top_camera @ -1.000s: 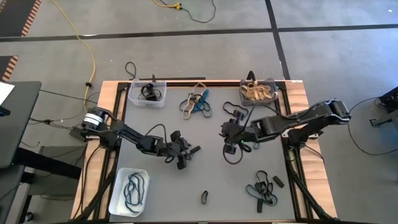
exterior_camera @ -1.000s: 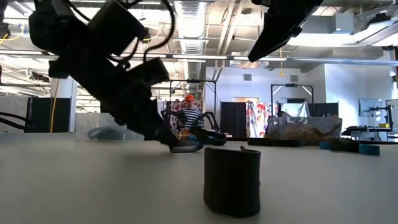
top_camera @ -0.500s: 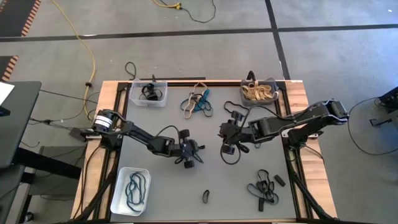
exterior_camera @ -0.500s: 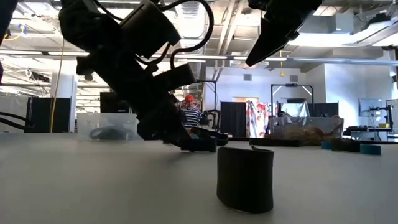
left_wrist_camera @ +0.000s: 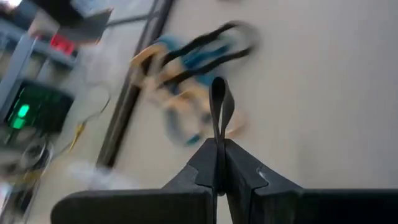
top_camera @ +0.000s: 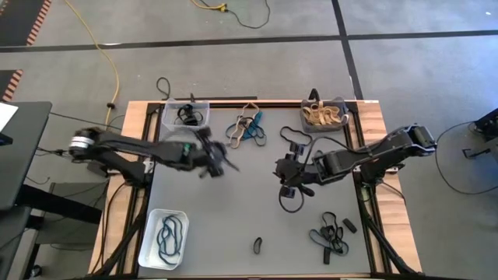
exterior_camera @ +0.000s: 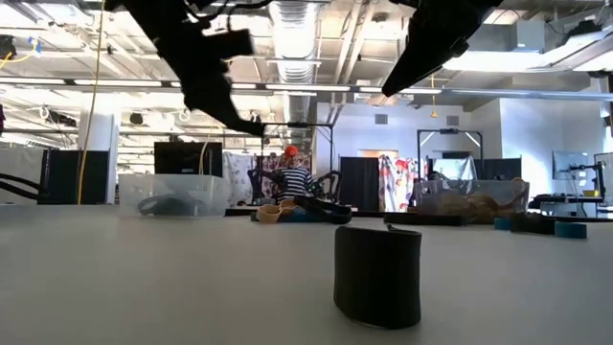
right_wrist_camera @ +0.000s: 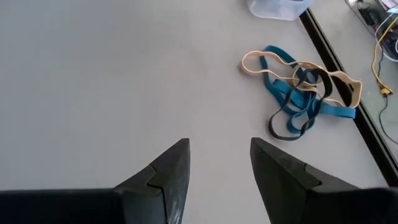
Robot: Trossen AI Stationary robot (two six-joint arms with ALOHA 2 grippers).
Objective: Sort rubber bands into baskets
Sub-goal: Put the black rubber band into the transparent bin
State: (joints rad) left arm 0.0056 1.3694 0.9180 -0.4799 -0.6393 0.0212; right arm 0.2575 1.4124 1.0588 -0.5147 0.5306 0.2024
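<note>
My left gripper (top_camera: 221, 162) hangs above the table's middle, shut on a black rubber band (left_wrist_camera: 219, 104). Beyond it a mixed pile of teal, tan and black rubber bands (top_camera: 247, 130) lies near the far edge. The clear basket (top_camera: 185, 116) holds black bands, the dark grey basket (top_camera: 323, 114) tan ones, and the white basket (top_camera: 163, 238) dark teal ones. My right gripper (right_wrist_camera: 219, 160) stands open above the table, right of centre, with nothing between its fingers. One black band (exterior_camera: 376, 278) stands on edge near the front. My left gripper pinches the black band between its two fingers (left_wrist_camera: 239, 171). A narrow flattened loop of the band (left_wrist_camera: 219, 93) sticks out past the fingertips. The fingers slant downward. The band is lifted clear of the table.
Another heap of bands (top_camera: 328, 236) lies at the near right. A dark block (top_camera: 347, 226) sits beside it. Bare grey table stretches between the two grippers and toward the front. A yellow cable (top_camera: 109, 58) runs over the floor beyond the table.
My left gripper has shut on a black band that lay on the table's middle. It then rose quickly and swung toward the far edge, tipping up from a steep downward point. The band has come up clear of the table. My right arm kept still.
</note>
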